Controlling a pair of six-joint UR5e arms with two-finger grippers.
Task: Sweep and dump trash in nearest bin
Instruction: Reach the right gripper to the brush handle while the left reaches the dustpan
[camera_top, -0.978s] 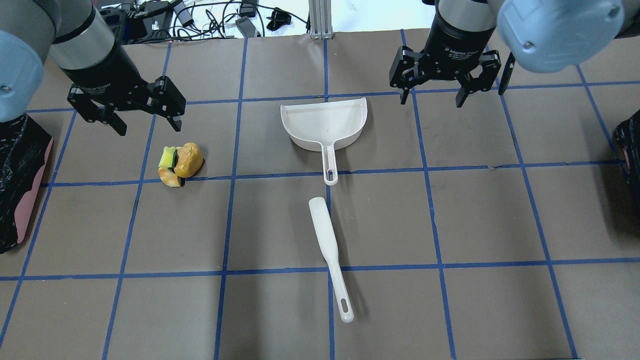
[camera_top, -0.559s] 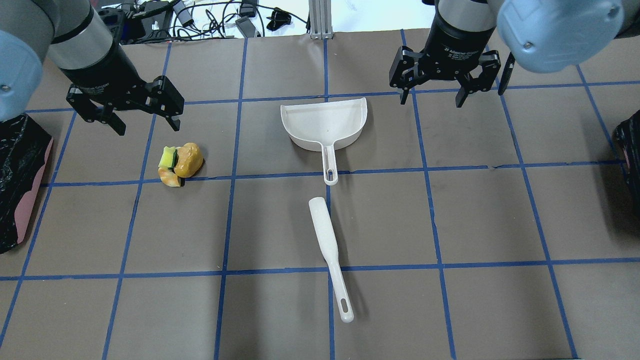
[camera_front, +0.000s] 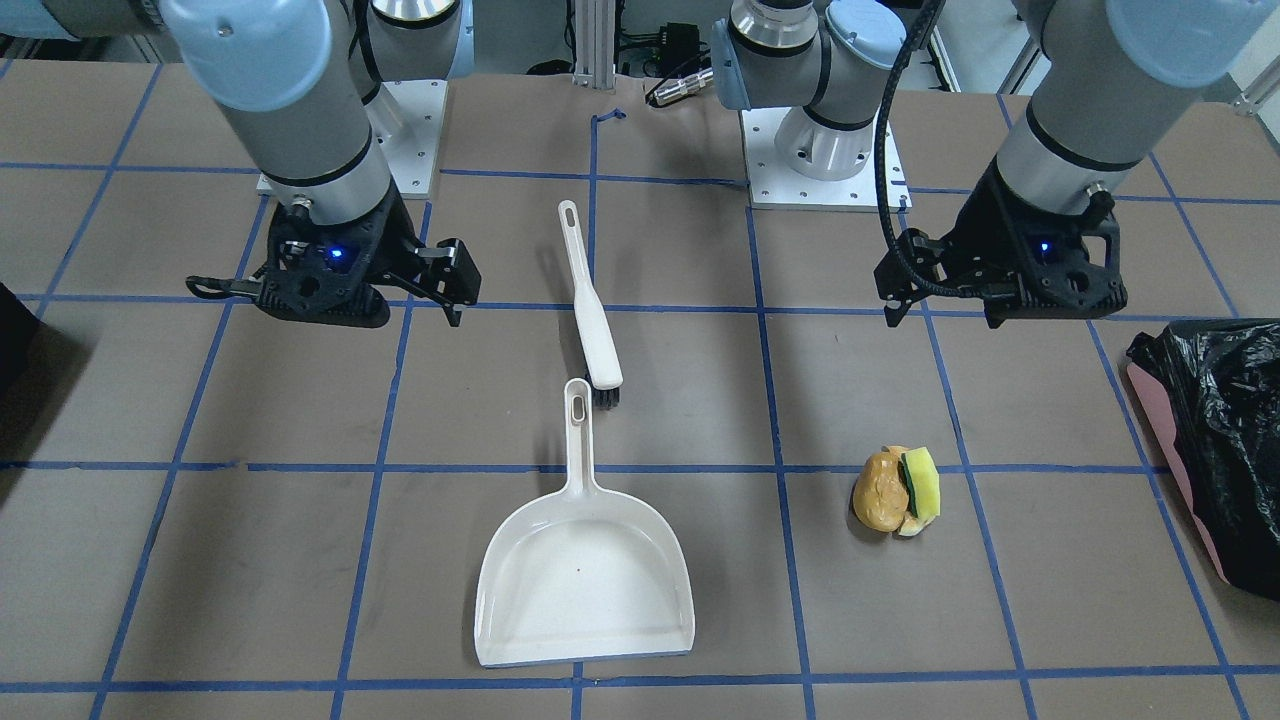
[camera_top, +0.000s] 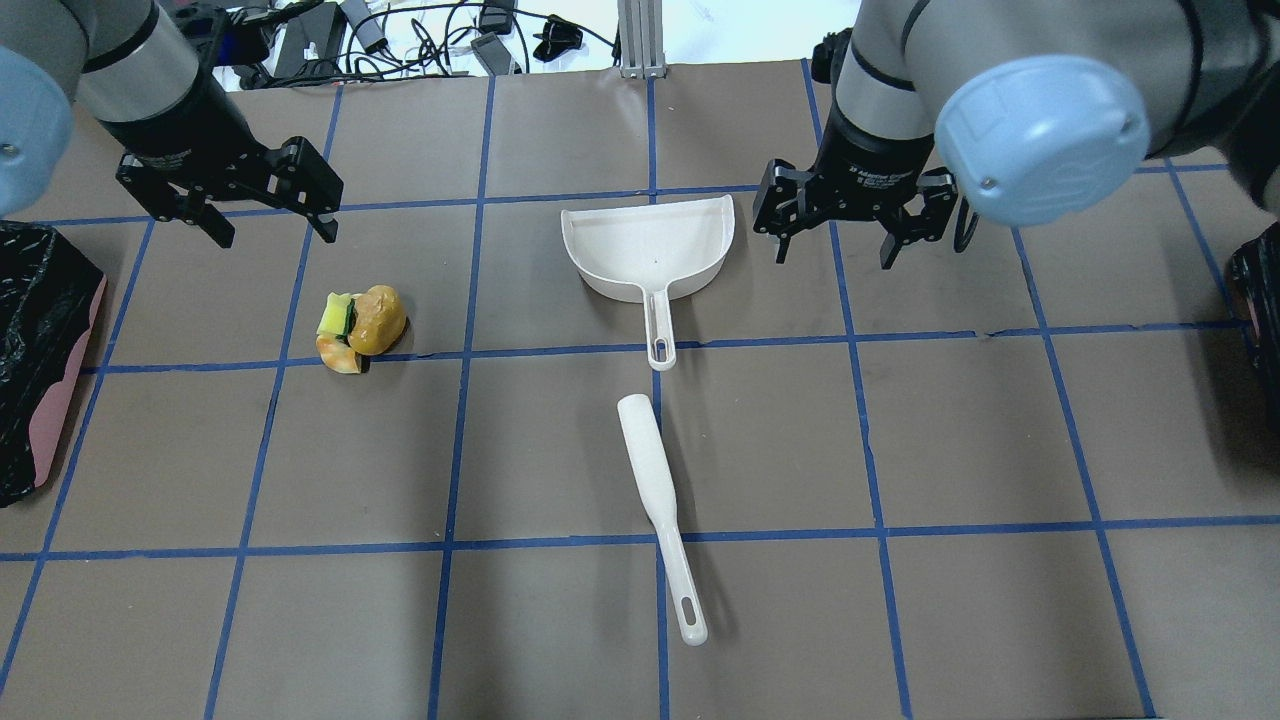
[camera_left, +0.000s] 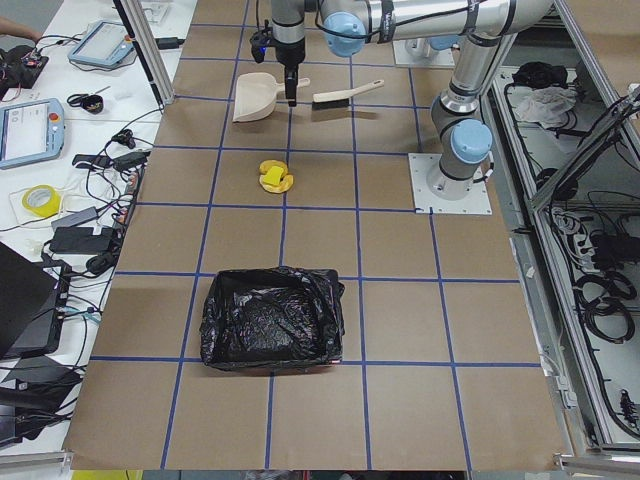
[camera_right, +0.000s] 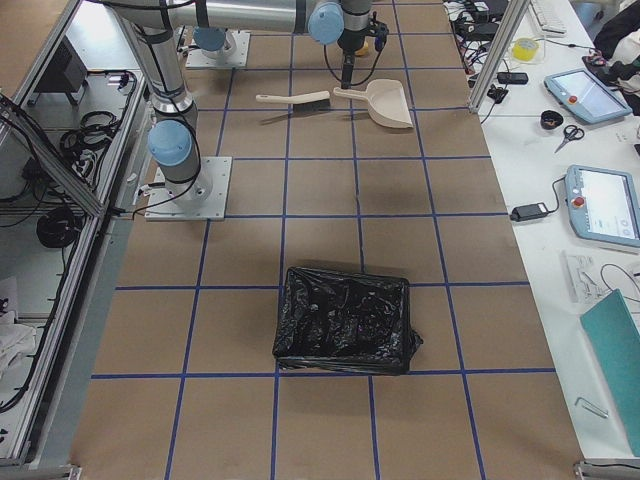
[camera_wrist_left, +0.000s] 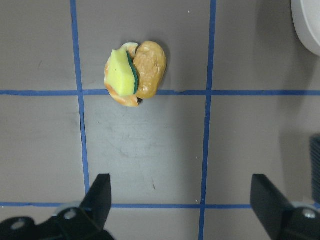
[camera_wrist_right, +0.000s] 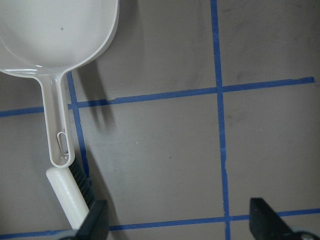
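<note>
The trash (camera_top: 360, 325) is a small yellow, green and orange pile on the brown table, also in the front view (camera_front: 893, 492) and the left wrist view (camera_wrist_left: 135, 74). The white dustpan (camera_top: 650, 250) lies mid-table with its handle toward the white brush (camera_top: 655, 500). The pink-sided bin (camera_top: 35, 360) with a black bag stands at the left edge. My left gripper (camera_top: 275, 235) is open and empty, above the table just beyond the trash. My right gripper (camera_top: 832, 258) is open and empty, to the right of the dustpan.
A second black-bagged container (camera_top: 1262, 290) stands at the table's right edge, also in the right exterior view (camera_right: 345, 320). Cables and gear (camera_top: 420, 35) lie beyond the table's far edge. Blue tape lines grid the tabletop.
My right gripper has moved nearer and leftward, closer to the dustpan's right side. My left gripper has shifted a little farther away and left. Trash, dustpan and brush have not moved.
</note>
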